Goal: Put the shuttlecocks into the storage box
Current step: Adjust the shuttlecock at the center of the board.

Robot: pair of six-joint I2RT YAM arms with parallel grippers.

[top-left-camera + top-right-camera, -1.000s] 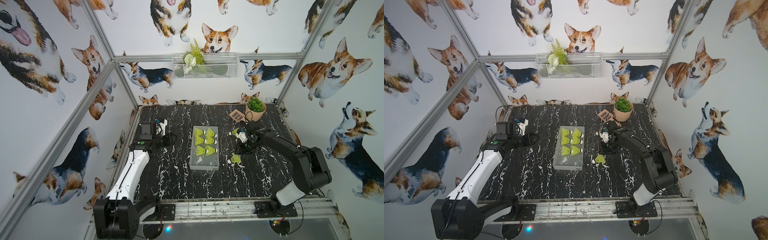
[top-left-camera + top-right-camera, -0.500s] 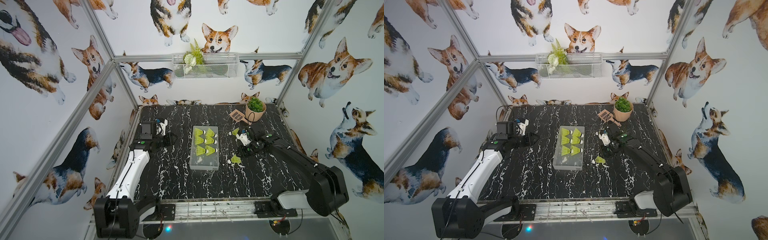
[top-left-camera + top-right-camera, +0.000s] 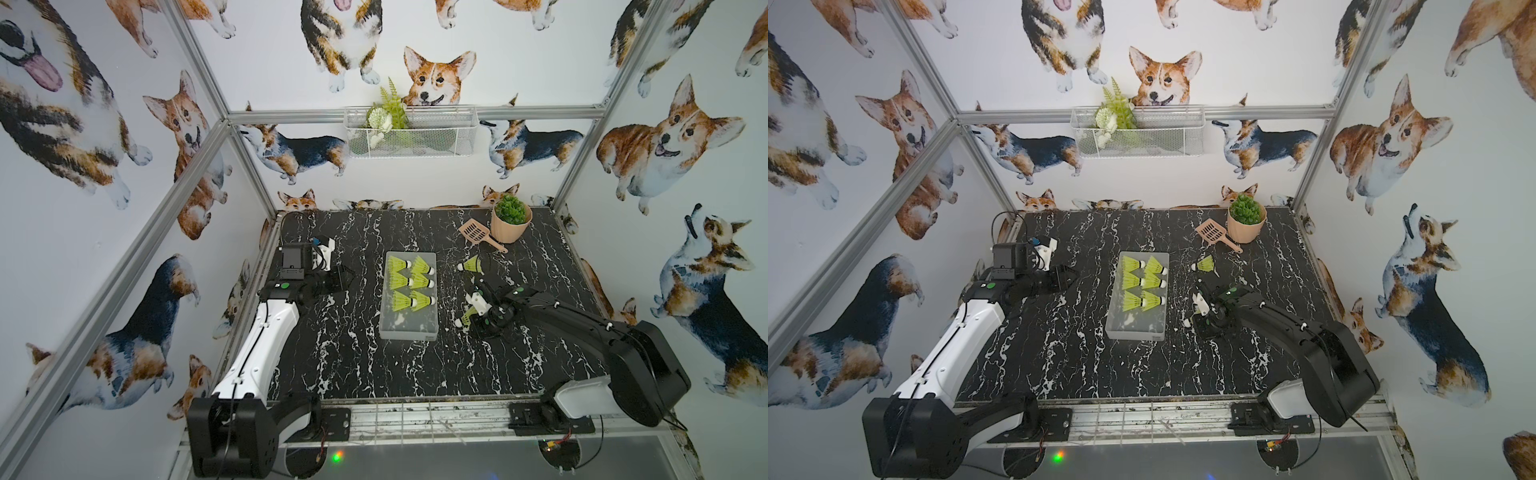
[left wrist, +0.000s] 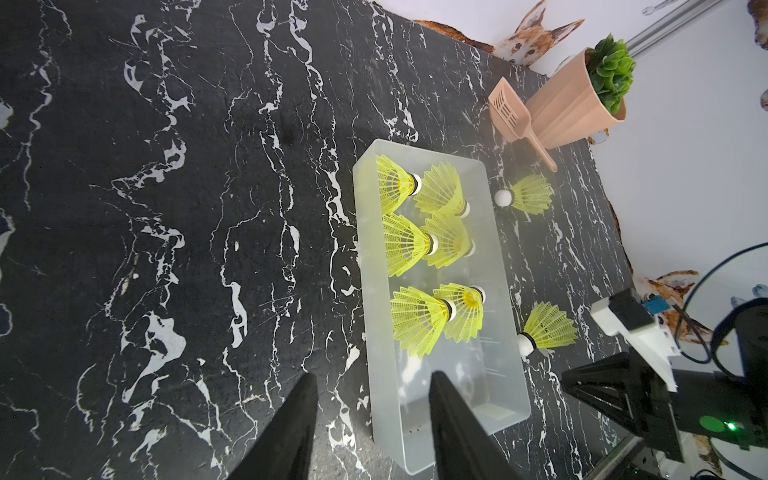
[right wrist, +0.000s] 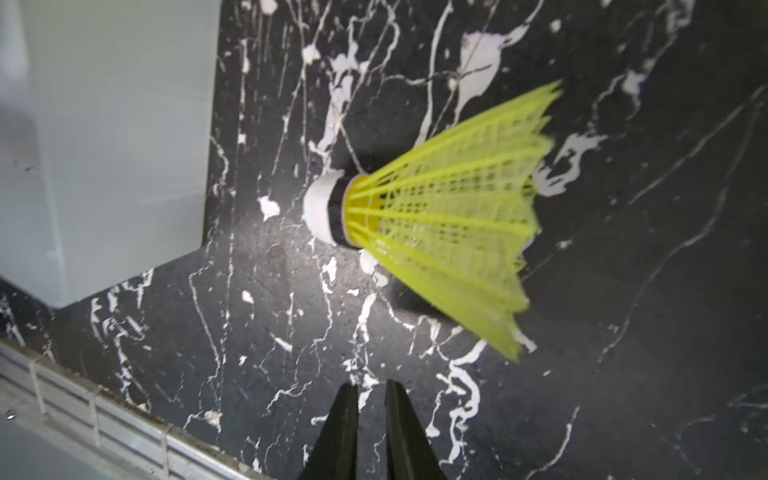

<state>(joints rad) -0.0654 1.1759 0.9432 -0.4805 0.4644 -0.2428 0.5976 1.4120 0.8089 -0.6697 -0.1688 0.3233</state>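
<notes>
Both top views, storage box (image 3: 408,335) (image 3: 1133,334): it was set at the middle of the desk (image 3: 353,365) (image 3: 1067,357), with its long side running from the near edge toward the far edge.
Both top views, shuttlecocks (image 3: 399,283) (image 3: 1133,282): six were laid on their sides in three pairs in the far part of the box. Their long axes ran across its short side, and their white tips were turned toward the right arm's side.
Both top views, far loose shuttlecock (image 3: 473,264) (image 3: 1205,264): it was left on the desk beside the box, its axis across the desk, tip toward the box, skirt away.
A top view, near loose shuttlecock (image 3: 468,313): it was partly covered by the right end effector (image 3: 473,324), with its tip slanted toward the box and the near edge.
Both top views, left end effector (image 3: 344,277) (image 3: 1068,276): it was held apart from the box, on the left arm's side.
Left wrist view, left end effector (image 4: 374,374): it was spread wide, with nothing between the fingers. Both loose shuttlecocks (image 4: 530,194) (image 4: 547,327) were seen just beside the box wall (image 4: 505,332), tips toward it.
Right wrist view, right end effector (image 5: 371,384): it was only narrowly spread, a slim gap was left, and nothing was pinched.
Right wrist view, near loose shuttlecock (image 5: 440,216): it was lying blurred on the desk beyond the fingertips. Its tip was turned toward the box corner (image 5: 124,145), with the skirt flared away.
</notes>
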